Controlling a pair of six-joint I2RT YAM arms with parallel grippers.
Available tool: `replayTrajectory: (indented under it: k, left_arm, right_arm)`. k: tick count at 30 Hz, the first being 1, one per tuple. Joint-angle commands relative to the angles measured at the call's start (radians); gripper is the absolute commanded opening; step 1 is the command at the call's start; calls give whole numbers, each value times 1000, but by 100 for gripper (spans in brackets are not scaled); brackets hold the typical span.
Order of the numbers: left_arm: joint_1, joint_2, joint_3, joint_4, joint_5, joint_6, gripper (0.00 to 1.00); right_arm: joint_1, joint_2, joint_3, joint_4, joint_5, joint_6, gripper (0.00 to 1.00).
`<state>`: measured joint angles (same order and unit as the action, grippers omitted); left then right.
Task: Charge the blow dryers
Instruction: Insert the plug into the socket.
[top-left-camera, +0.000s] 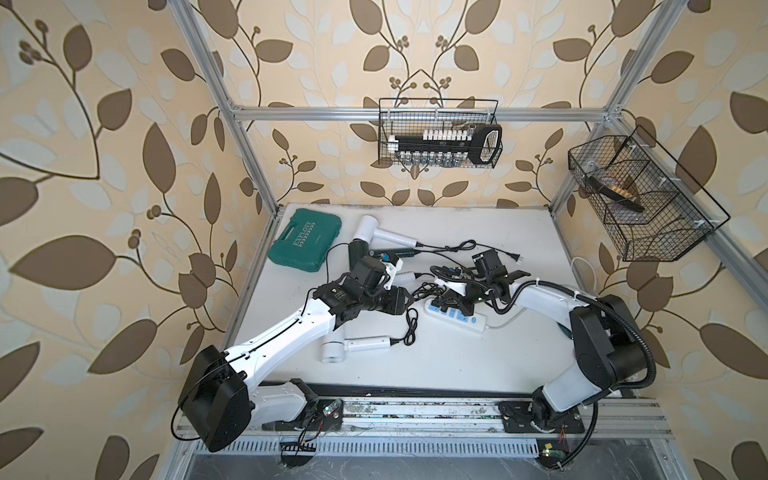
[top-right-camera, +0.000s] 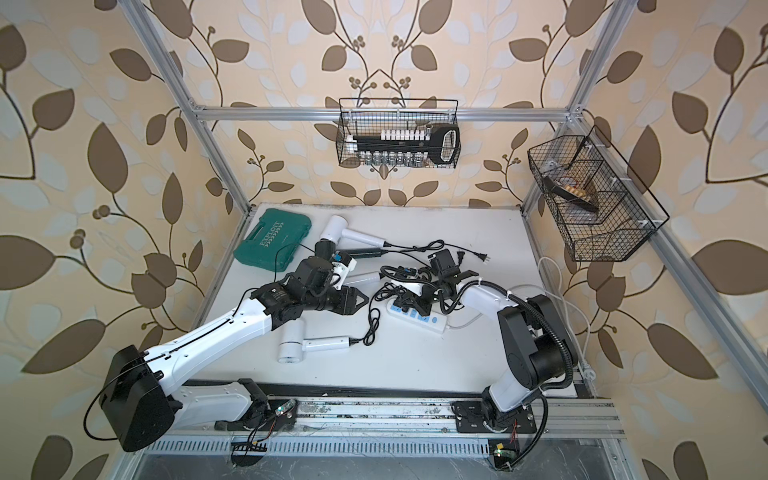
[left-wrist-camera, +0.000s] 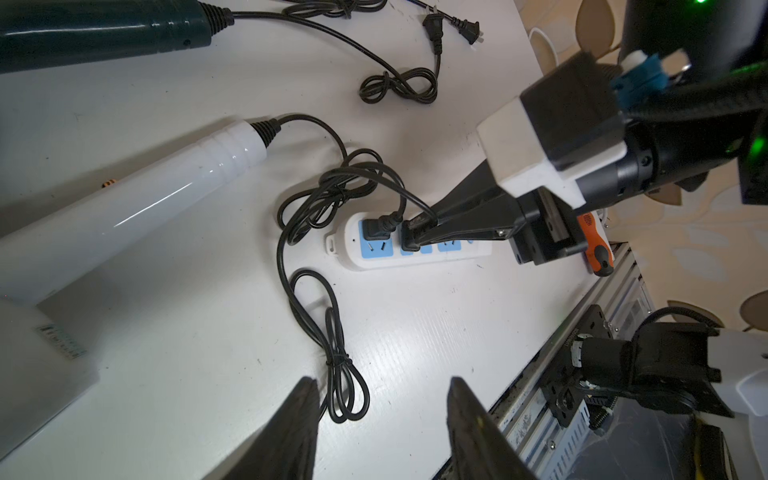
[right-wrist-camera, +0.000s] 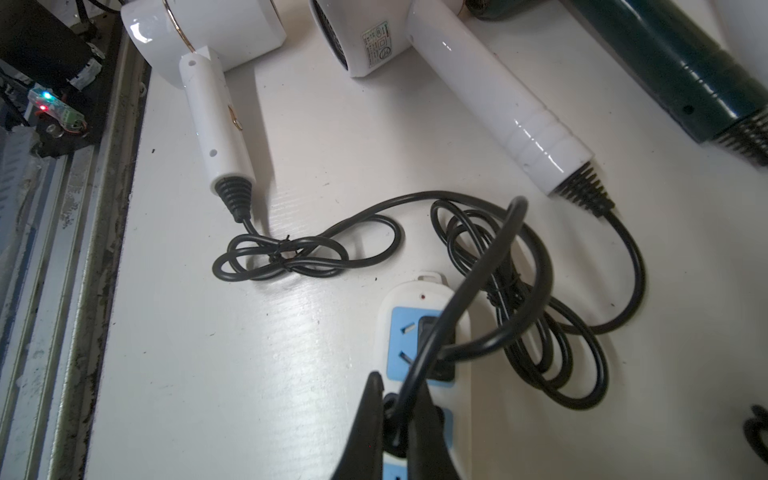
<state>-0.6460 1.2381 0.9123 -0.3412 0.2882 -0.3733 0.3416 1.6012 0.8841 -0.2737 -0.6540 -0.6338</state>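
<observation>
Mid-frame, the right hand (right-wrist-camera: 397, 395) pinches a plug (left-wrist-camera: 409, 246) at the strip (left-wrist-camera: 374, 261). The left hand (left-wrist-camera: 380, 386) is open and empty.

On the worktop (top-left-camera: 478, 365), the case (top-left-camera: 304, 241) sat far left; the power strip (top-left-camera: 469, 322) lay centre-right, with the blow dryers (top-left-camera: 353, 348) to its left.

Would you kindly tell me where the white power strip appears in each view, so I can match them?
Both top views: the power strip lies in the middle of the table, beside tangled cords.
Left wrist: mid-picture, the right gripper tips on its second socket.
Right wrist: directly beneath the fingers, cords looped over it.
Shared landmark: the right gripper, shut on a plug at the strip.
</observation>
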Motion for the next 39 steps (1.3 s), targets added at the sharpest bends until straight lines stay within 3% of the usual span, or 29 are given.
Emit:
replayTrajectory:
  k: [1,13,34,39]
  left_arm:
    - [14,-31,11,-7,20,13,52]
    - [14,-48,0,3,35,-6,52]
    - [14,-68,-8,-4,29,-10,53]
    - [14,-68,-4,-7,23,-8,54]
  right_arm:
    - [-20,1,-74,-74,95,29,0]
    - [3,18,-54,-201,274,5,0]
    - [37,113,16,-311,361,13,0]
    - [38,93,1,-262,351,58,0]
